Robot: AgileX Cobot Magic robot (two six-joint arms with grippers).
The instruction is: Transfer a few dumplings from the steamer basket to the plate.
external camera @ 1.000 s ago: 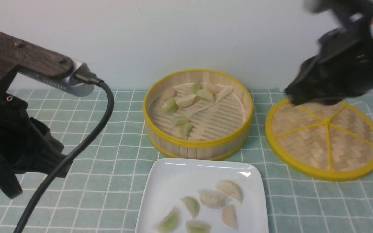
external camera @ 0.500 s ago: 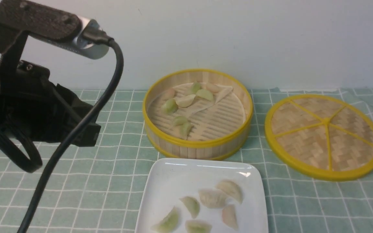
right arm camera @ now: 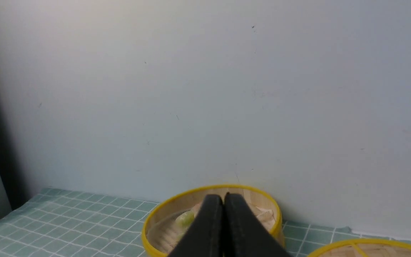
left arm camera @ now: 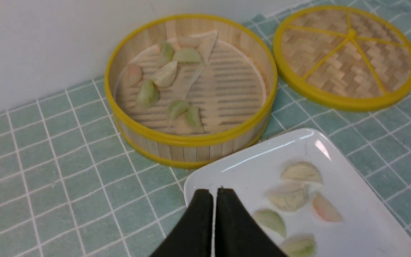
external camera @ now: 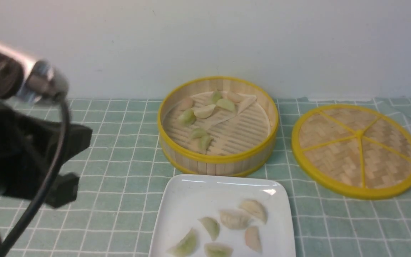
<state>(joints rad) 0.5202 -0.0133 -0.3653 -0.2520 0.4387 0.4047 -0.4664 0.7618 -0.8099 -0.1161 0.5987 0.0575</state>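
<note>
**Dumplings split between basket and plate, both grippers empty**

Dumplings (external camera: 205, 110) lay in two groups. Several were bunched on the left and far part of the steamer basket (external camera: 218, 159) floor, and six that we could count sat on the plate (external camera: 191, 200) directly in front of the basket.

The left gripper (left arm camera: 214, 192) had its fingers pressed together with nothing between them. In its wrist view the tips lay over the plate corner in front of the basket's left side. The right gripper (right arm camera: 223, 196) was likewise closed and empty, raised high and out of the front view.

We judged the main risk to lie in the cluster inside the basket. The dumplings there touched one another and rested partly on a folded paper liner (external camera: 243, 103). A pinch could therefore lift two at once, or drag the liner and scatter the rest. Closed fingers would also have to spread before any pick. A low approach could strike the basket's yellow rim and shove the basket back.

The plate's far rim sat just beside the basket's front wall, and we could not tell whether they touched. A nudge to either might move both.

For room, bare checked cloth (external camera: 120, 160) spread wide to the left of the basket. The woven lid (external camera: 357, 150) lay to the basket's right, with a strip of cloth between them. The wall (external camera: 227, 43) stood close behind the basket, so we saw little space there.
</note>
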